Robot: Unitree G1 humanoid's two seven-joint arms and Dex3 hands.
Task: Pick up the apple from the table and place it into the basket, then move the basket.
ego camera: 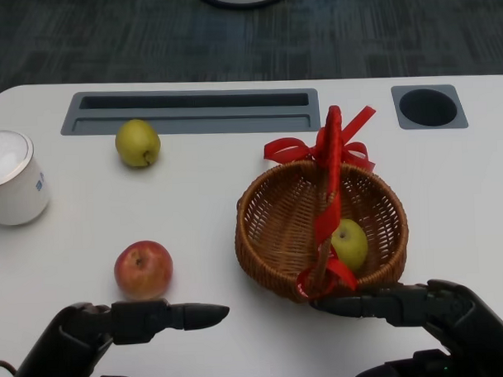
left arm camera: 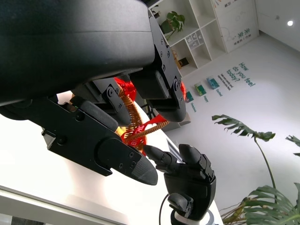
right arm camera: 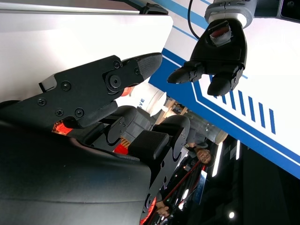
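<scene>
Wall (left arm camera: 243,75), left wrist view: teal lettering reads "How do you feel today?", running slantwise at about 2 o'clock from the picture's centre. Smaller captions under the coloured cards (left arm camera: 206,86) on that wall are too small to read. Mug (ego camera: 11,176), head view, 9 o'clock: small blue mark, illegible. Right wrist view: "IVE" legible on the white container.

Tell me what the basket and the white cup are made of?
The basket looks like woven wicker: brown strands criss-cross around its wall, with a slight shine. Its handle is wrapped in glossy red ribbon, probably satin. The white cup looks smooth and shiny, maybe ceramic or enamel; the picture cannot settle which.
</scene>
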